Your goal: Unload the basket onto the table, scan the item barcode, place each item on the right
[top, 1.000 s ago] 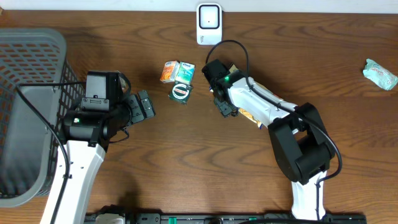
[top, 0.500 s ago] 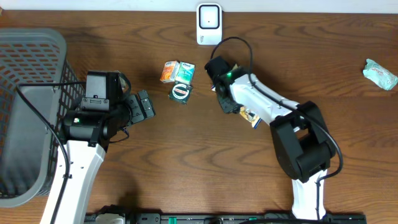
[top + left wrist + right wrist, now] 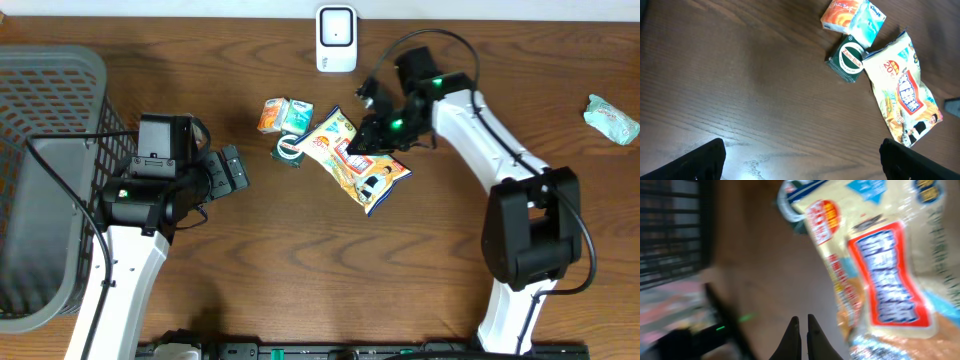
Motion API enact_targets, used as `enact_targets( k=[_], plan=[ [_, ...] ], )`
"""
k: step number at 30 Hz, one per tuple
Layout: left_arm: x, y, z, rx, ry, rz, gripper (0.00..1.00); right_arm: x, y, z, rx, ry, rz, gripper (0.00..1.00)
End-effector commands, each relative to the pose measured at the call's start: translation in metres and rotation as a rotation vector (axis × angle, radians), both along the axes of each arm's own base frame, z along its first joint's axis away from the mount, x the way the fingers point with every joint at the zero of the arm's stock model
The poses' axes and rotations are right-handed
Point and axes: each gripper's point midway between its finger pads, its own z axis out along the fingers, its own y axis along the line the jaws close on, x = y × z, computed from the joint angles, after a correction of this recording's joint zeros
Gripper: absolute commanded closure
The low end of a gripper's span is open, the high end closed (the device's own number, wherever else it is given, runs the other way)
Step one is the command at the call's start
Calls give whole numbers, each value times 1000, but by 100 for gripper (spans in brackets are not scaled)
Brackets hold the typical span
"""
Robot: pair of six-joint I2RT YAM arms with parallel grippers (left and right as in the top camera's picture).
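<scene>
The right pincer (image 3: 801, 330) is pinched tight, fingers pressed flat together. In the wrist view nothing shows between them, though that view is blurred. Right beside those tips lies the item: a yellow-and-cream plastic snack bag with a red-and-blue label (image 3: 358, 165), flat on the brown wooden worktop (image 3: 300, 260), printed face up. From overhead the right arm hangs over the bag's upper right edge. One corner of the bag sits against a small dark green box with a round white label (image 3: 290, 150). Just above that box, an orange packet (image 3: 270, 115) and a teal packet (image 3: 297, 116) lie side by side. The white barcode scanner (image 3: 337, 38) stands at the far edge, well apart from the bag. Over on the left, the left pincer (image 3: 232, 172) is spread wide with nothing in it, near the grey mesh basket (image 3: 50, 70). A crumpled pale green packet (image 3: 610, 118) sits alone at far right.
</scene>
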Motion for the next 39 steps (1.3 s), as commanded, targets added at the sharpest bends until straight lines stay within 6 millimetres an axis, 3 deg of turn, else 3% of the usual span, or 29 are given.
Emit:
enact_targets(
  k=[1, 4, 6, 12, 18, 24, 29, 34, 39],
  plan=[
    [2, 4, 2, 12, -6, 10, 3, -9, -6, 13, 132, 19, 18, 99],
    [2, 4, 2, 12, -6, 10, 2, -5, -30, -15, -28, 13, -21, 98],
    [2, 4, 2, 13, -6, 10, 2, -7, -37, -24, -89, 14, -26, 91],
    [2, 4, 2, 13, -5, 10, 2, -8, -19, -27, -130, -45, 26, 60],
    [2, 4, 2, 12, -5, 10, 2, 3, -15, -48, -432, -178, 15, 39],
    [2, 4, 2, 12, -6, 10, 2, 20, -15, -51, -819, -434, -21, 29],
    [2, 4, 2, 12, -5, 10, 2, 15, 0, -49, -979, -578, 8, 28],
    [2, 4, 2, 13, -6, 10, 2, 9, 8, -68, -1065, -604, 39, 30],
    [2, 4, 2, 13, -6, 10, 2, 13, -1, -96, -1159, -607, 57, 29]
  ],
)
